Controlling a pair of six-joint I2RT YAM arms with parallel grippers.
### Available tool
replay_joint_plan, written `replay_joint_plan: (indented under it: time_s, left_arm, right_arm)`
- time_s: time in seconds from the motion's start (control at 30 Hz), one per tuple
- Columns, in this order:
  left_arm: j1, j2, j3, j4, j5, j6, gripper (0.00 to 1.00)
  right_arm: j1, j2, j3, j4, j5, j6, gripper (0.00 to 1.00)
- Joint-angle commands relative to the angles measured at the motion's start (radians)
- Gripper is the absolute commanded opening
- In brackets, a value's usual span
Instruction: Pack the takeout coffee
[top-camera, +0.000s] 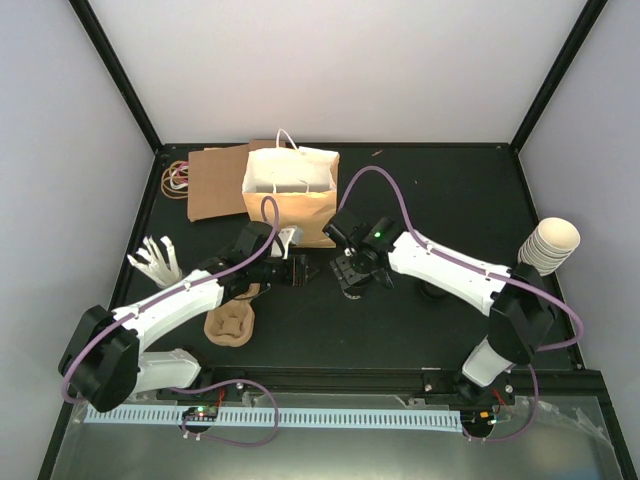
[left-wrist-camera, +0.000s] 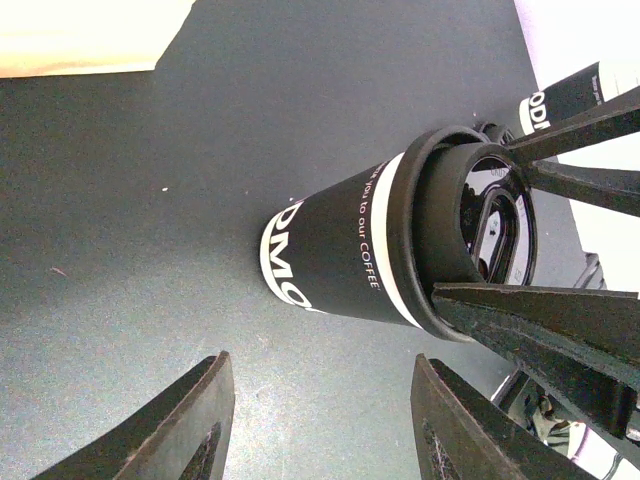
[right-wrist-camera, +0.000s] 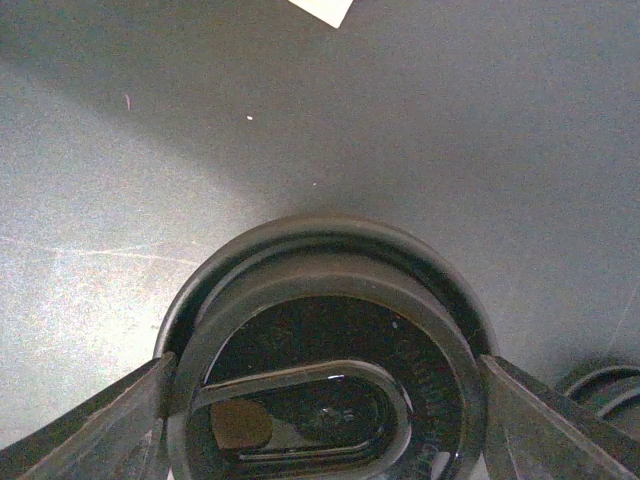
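Takeout coffee cup (left-wrist-camera: 330, 250), dark with white lettering and a round black lid, stands upright on the black table (top-camera: 420, 200) near its middle, just in front of the tan paper bag (top-camera: 290, 195). The right pincer (top-camera: 352, 278) comes down over it from above, one finger against each side of the lid's rim, so the pincer is closed on the takeout coffee cup at the lid. In the right wrist view the lid fills the space between the two fingers. The cup's base rests on the table.

The left pincer (left-wrist-camera: 320, 358) hovers low beside the cup, jaws spread partway with nothing between them, pointing at the cup's side and not touching it.

A second cup (left-wrist-camera: 565, 100) of the same kind stands to the right of the first. The brown pulp tray (top-camera: 230, 325) lies near the left arm, well apart from the held cup. A stack of cream cups (top-camera: 548, 245) sits at the table's right edge.
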Motion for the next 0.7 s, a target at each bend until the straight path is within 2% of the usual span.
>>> replay_joint_plan:
  time_s: [0.0,0.23,0.67]
  left_arm:
    - [0.005,0.012,0.005,0.026,0.027,-0.004,0.51]
    - [0.004,0.004,0.006,0.02,0.025,-0.003,0.51]
    - [0.007,0.001,0.011,0.015,0.022,-0.002,0.51]
  right_arm:
    - [-0.009,-0.011,-0.045,0.013,-0.043,0.005,0.8]
    - [-0.008,-0.047,-0.099,0.115,-0.053,-0.007,0.81]
    - [-0.007,-0.064,-0.116,0.106,-0.182,-0.068,0.81]
